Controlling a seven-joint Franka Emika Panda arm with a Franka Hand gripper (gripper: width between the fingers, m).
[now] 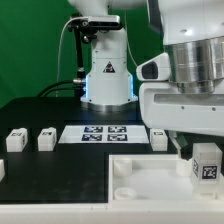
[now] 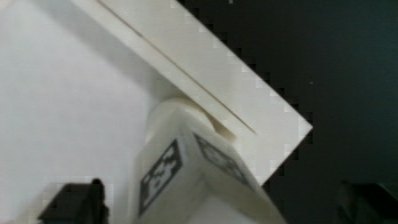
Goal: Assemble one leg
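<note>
One leg (image 1: 206, 165), a small white block with a black-and-white marker, stands at the corner of the large white tray (image 1: 140, 180) on the exterior view's right. My gripper (image 1: 200, 150) hangs straight over it, fingers down on either side. In the wrist view the leg (image 2: 187, 165) sits at the tray's (image 2: 71, 100) corner between my dark fingertips (image 2: 71, 205). A gap shows between that fingertip and the leg, so my gripper (image 2: 214, 212) looks open around it. Three more legs lie on the black table: two on the left (image 1: 15, 142) (image 1: 46, 140) and one nearer the arm (image 1: 158, 137).
The marker board (image 1: 105, 133) lies flat at the table's middle in front of the robot base (image 1: 108, 80). A small white part (image 1: 2, 170) shows at the exterior view's left edge. The tray fills the near right part of the table.
</note>
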